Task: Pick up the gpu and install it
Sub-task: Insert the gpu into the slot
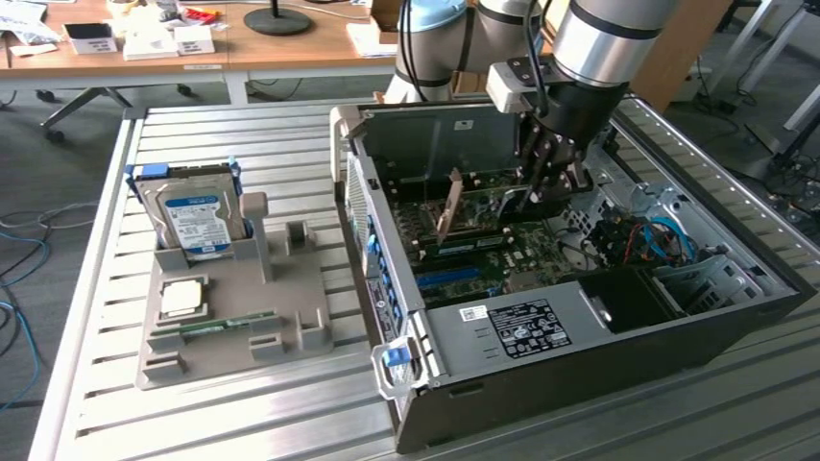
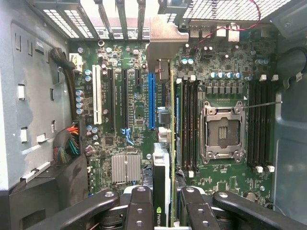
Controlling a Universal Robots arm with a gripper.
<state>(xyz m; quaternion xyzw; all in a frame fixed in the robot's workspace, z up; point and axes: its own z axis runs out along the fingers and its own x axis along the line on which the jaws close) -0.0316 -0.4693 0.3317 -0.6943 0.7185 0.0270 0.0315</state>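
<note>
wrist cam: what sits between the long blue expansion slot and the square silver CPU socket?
Wrist view: the thin green gpu card, edge-on, clamped in the black gripper, then a bank of black memory slots.

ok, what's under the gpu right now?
The motherboard, with the blue slot showing just beside the gpu gripped by the fingers. The strip directly beneath it is covered.

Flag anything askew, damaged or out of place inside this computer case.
Nothing looks damaged or spilled. The gpu stands on edge in the gripper, running parallel to the blue slot but apparently beside it, not seated in it. The CPU socket on the motherboard is empty.
</note>
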